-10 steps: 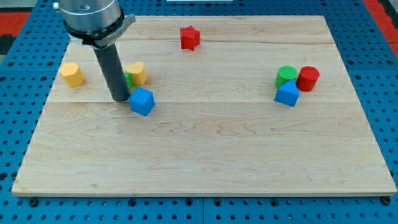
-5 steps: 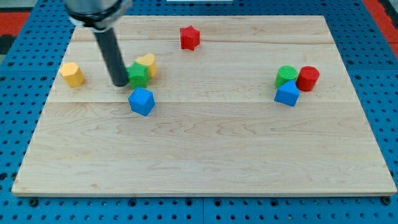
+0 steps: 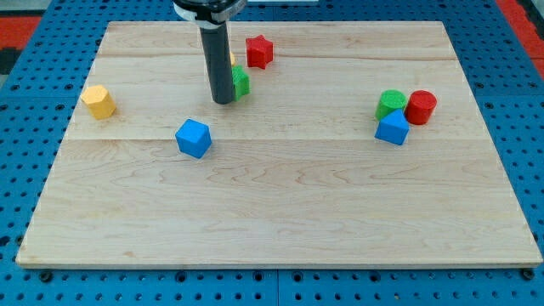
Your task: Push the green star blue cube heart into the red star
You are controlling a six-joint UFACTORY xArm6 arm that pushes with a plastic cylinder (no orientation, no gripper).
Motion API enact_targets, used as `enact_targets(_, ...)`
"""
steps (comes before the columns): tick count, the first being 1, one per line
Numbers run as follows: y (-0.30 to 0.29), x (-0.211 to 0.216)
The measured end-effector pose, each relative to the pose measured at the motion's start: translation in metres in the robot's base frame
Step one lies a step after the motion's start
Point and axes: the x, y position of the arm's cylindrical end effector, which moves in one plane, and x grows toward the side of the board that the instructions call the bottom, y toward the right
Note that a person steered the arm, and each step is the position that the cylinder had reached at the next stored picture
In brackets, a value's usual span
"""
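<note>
My tip (image 3: pixel 223 101) stands at the upper middle of the wooden board (image 3: pixel 280 195). The green star (image 3: pixel 241 82) lies just right of the rod, touching it, partly hidden. A sliver of the yellow heart (image 3: pixel 231 60) shows behind the rod. The red star (image 3: pixel 259 51) sits just up and right of the green star, a small gap between them. The blue cube (image 3: pixel 194 138) lies alone below and left of my tip.
A yellow block (image 3: pixel 99 101) sits at the view's left. At the right, a green cylinder (image 3: pixel 391 104), a red cylinder (image 3: pixel 421 107) and a blue block (image 3: pixel 392 127) stand together.
My tip has swept up and right, pushing the green star and yellow heart toward the red star. The blue cube stayed behind where it was.
</note>
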Motion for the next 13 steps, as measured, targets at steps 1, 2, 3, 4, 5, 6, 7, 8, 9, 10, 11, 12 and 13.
enact_targets(1,-0.016,0.062)
enact_targets(2,-0.059,0.104)
enact_targets(3,-0.049,0.1)
enact_targets(4,-0.028,0.126)
enact_targets(5,-0.06,0.186)
enact_targets(6,-0.107,0.155)
enact_targets(7,-0.148,0.123)
enact_targets(8,-0.14,0.087)
enact_targets(9,-0.11,0.044)
enact_targets(10,-0.079,0.003)
enact_targets(11,-0.046,-0.02)
enact_targets(12,-0.015,-0.034)
enact_targets(13,0.013,-0.049)
